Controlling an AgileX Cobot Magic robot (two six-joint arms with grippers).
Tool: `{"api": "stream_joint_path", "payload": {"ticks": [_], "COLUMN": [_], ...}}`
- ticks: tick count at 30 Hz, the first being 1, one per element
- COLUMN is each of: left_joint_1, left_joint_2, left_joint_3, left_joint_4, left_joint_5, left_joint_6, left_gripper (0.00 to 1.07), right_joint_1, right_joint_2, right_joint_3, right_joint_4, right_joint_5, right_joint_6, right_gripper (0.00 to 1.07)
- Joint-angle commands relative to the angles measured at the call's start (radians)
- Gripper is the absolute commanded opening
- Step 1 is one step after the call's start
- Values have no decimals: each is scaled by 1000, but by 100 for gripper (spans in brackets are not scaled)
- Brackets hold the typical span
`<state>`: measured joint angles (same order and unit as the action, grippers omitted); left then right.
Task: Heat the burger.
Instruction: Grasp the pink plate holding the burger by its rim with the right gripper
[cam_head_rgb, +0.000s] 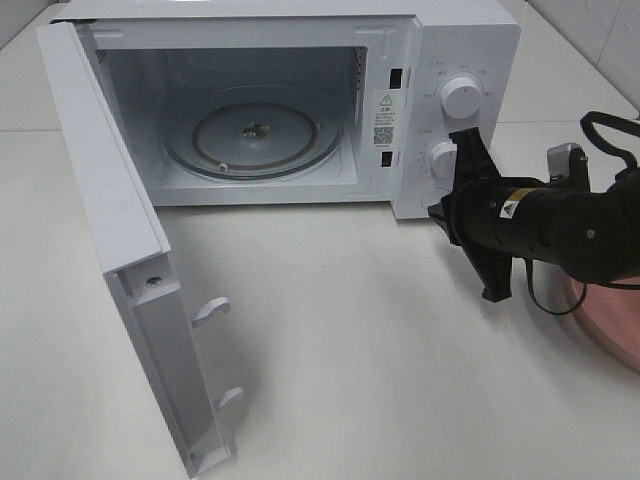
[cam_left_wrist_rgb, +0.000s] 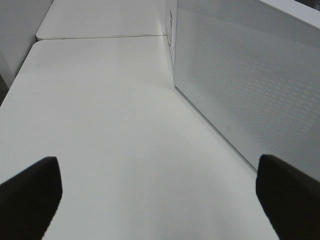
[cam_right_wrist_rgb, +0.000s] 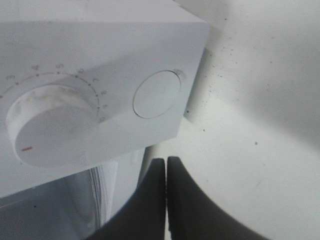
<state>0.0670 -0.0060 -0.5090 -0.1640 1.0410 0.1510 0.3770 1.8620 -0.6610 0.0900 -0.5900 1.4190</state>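
Left gripper spread wide over the white table. Microwave door swung open at left, glass turntable inside. Warning-triangle sticker with a QR code, text too small to read. Dial numbered 3, 4, 5. Right gripper by the lower knobs, fingers pressed together. Pink plate at far right. Can't tell where the burger is.

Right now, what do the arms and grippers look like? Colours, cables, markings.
Right arm: matte black, cylindrical, with a gold-yellow band, a black cable looping above and a silver bracket. Right gripper: black, with flat tapering fingers. Left gripper: only two black fingers visible; left arm out of view.
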Motion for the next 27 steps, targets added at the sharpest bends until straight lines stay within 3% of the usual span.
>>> {"api": "stream_joint_path", "payload": {"ticks": [1,27], "left_joint_1": [-1,-1], "left_joint_2": [-16,-16], "left_joint_3": [2,2], "left_joint_4": [-7,-7], "left_joint_5": [-5,-5], "left_joint_6": [-1,-1], "left_gripper": [98,98], "right_joint_1": [-2,-2], "right_joint_2": [-64,-442], "right_joint_3": [29,47], "right_joint_4": [-21,-23], "right_joint_5": [46,604], "right_joint_6": [-43,-759], "right_gripper": [0,1]}}
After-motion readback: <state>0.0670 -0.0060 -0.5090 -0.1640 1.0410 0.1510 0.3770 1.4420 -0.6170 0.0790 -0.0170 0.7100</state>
